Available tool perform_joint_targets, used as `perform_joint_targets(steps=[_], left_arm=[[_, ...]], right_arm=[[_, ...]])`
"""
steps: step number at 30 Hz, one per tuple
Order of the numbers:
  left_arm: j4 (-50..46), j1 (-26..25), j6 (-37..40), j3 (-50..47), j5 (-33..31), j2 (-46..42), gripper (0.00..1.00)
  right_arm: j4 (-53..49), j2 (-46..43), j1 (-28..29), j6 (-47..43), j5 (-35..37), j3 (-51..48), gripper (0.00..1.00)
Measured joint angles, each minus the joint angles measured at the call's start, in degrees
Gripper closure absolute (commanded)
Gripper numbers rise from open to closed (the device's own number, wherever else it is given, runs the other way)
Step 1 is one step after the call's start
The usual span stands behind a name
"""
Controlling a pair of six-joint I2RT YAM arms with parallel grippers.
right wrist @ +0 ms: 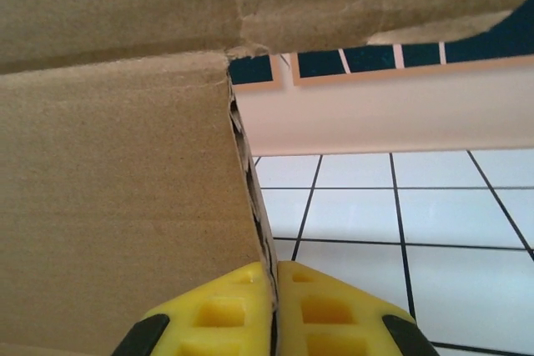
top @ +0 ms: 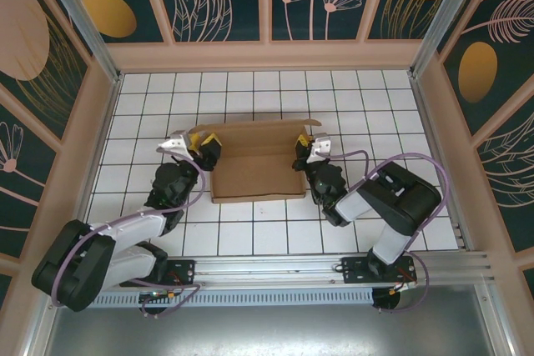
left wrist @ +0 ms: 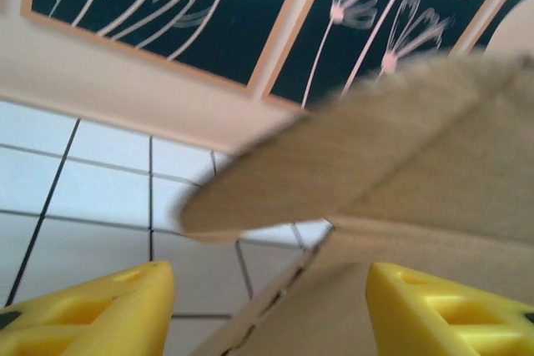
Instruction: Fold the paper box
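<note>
Grip check at both side walls

The paper box (top: 257,168) sits in the middle of the table (top: 250,235). The right gripper (right wrist: 274,306) is clamped on the right wall (right wrist: 125,189); the left gripper (left wrist: 271,289) has its fingers apart at the left flap (left wrist: 350,164). It should close squarely, near the crease

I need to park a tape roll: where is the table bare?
Bare: the tile strip between the plain brown corrugated cardboard box and the back wall, and the strip between box and aluminium rail. Crowded at the box's ends, by the left pincer and right pincer.
</note>
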Motion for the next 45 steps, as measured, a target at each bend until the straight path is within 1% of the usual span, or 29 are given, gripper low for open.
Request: perform_joint_targets(steps=[3,8,12,14,20,25,29,33,37,40,41,42,45], left_arm=[[-3.9,0.0,3.3,0.8,1.4,0.4,0.44],[-7.9,0.0,8.0,1.8,2.0,-0.9,0.55],[-10.3,0.0,10.6,2.4,2.5,-1.1,0.70],[-11.1,0.1,11.2,2.8,2.7,-0.8,0.77],[-11.1,0.3,11.9,4.7,5.2,1.9,0.92],[-9.8,0.7,9.9,5.6,6.4,3.9,0.93],[-5.1,0.7,6.9,4.1,6.2,4.7,0.94],[-0.2,0.8,5.0,0.8,5.8,5.3,0.95],[3.6,0.2,3.7,-1.6,5.8,5.5,0.95],[5.1,0.2,3.3,-2.6,5.8,5.4,0.95],[5.2,0.2,3.1,-2.7,5.7,5.3,0.95],[5.2,0.2,3.0,-2.7,5.7,5.2,0.95],[4.6,0.2,2.9,-2.7,5.1,4.4,0.97]], right_arm=[[-4.1,-2.9,-1.0,-3.2,-2.7,0.0,1.00],[-10.6,-8.4,-5.5,-4.8,-7.7,0.0,1.00],[-13.7,-11.3,-9.2,-4.9,-11.6,-0.3,1.00],[-14.9,-12.1,-10.0,-4.9,-13.1,-0.5,1.00],[-17.8,-12.5,-10.3,-4.6,-16.9,-0.5,1.00],[-19.3,-12.7,-10.0,-2.6,-16.1,-0.5,1.00],[-18.3,-12.3,-7.0,-0.7,-11.8,-0.5,1.00],[-12.0,-8.8,-4.2,2.1,-6.3,-1.3,1.00],[-4.4,-5.6,-2.5,4.2,-3.7,-3.8,1.00],[-3.2,-4.8,-1.4,5.1,-1.9,-3.8,1.00],[-3.2,-4.8,-0.9,5.2,-1.2,-3.7,0.99],[-3.6,-4.8,-0.5,5.2,-0.7,-3.3,0.95],[-6.1,-4.9,-0.1,5.0,0.3,-1.8,0.89]])
